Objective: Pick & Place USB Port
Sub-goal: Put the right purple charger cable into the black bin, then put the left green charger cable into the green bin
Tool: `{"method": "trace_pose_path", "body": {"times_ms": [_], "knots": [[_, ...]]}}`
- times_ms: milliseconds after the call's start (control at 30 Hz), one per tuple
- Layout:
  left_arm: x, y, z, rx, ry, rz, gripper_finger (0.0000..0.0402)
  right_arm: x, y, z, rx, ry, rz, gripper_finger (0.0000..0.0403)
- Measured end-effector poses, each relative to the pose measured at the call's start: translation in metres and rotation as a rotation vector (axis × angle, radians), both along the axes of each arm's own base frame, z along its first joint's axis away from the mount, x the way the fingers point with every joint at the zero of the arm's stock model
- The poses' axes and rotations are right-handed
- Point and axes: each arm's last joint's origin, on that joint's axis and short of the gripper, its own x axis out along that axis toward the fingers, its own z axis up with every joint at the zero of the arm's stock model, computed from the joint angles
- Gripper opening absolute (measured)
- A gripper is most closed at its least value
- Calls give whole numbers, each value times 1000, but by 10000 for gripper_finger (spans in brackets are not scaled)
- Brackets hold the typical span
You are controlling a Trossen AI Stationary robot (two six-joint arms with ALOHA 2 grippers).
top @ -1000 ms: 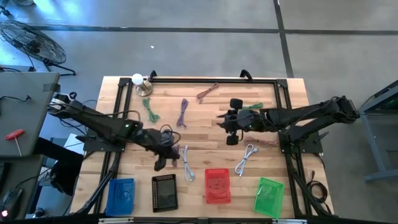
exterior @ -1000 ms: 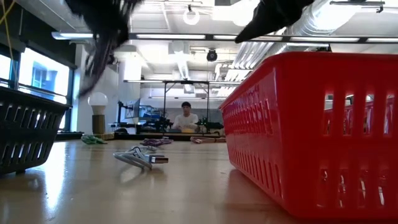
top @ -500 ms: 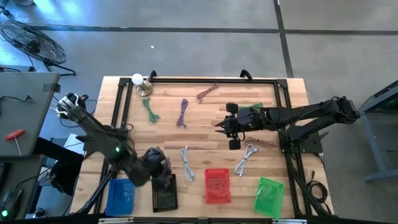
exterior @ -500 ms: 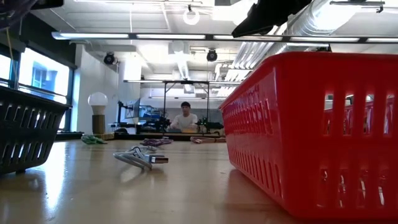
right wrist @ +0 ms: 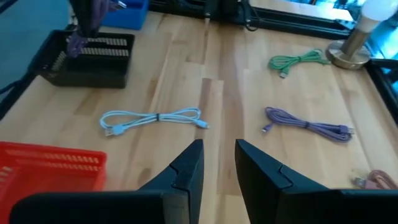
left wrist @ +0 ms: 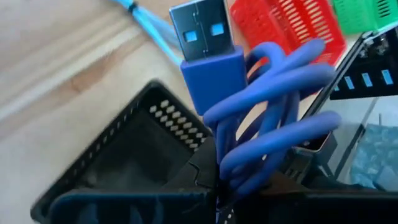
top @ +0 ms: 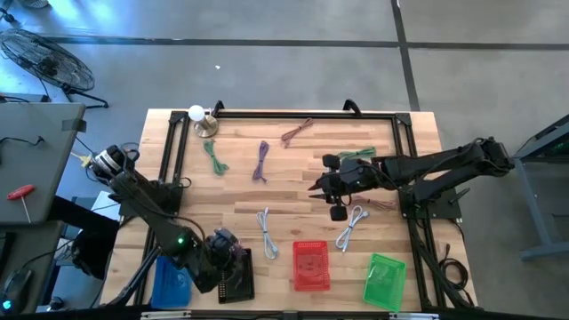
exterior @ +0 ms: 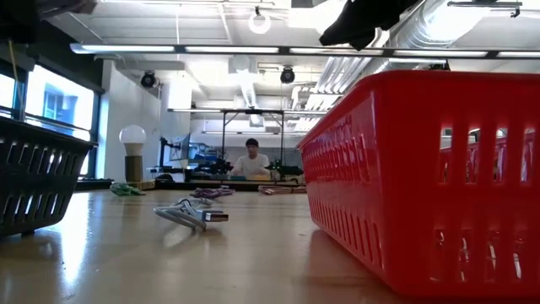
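A coiled blue USB cable (left wrist: 267, 112) with a blue plug (left wrist: 205, 43) is in my left gripper (left wrist: 239, 186), which is shut on it. That gripper (top: 228, 251) hangs over the black basket (top: 236, 277) at the table's near left; the basket's rim (left wrist: 118, 124) shows just below the cable. My right gripper (right wrist: 217, 165) stands open with nothing between its fingers, above the middle right of the table (top: 329, 194). A white cable (right wrist: 152, 118) lies flat on the wood ahead of it. My left gripper pinches the coiled bundle at the end opposite the plug (left wrist: 245, 171) between its two fingers. The fingers slant down toward the table's near edge. The cable is lifted clear above the black basket, its plug sticking out away from the fingers.
Blue (top: 173, 280), red (top: 311, 265) and green (top: 384, 280) baskets line the near edge beside the black one. Loose cables lie on the wood: green (top: 215, 158), purple (top: 261, 162), reddish (top: 296, 132) and a second white one (top: 353, 224). A bulb lamp (top: 200, 118) stands at the far left.
My left gripper has carried the blue cable toward the table's near edge, from the middle left to above the black basket, sinking a little and rolling its wrist. My right gripper has turned a little in place.
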Motion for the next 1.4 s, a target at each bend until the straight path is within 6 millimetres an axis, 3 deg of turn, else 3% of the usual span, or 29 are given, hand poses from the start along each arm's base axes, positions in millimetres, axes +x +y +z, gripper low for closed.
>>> {"method": "trace_pose_path", "body": {"times_ms": [467,900,1167,1400], "knots": [[3,-8,-22,-67,138,3,11,-3,22,0,30,1,59,83],[2,-6,-24,-41,158,6,138,-3,24,0,37,2,59,83],[9,18,-17,38,191,15,148,-3,23,0,27,0,52,83],[15,62,16,115,129,-47,148,-3,23,0,15,-1,47,83]]}}
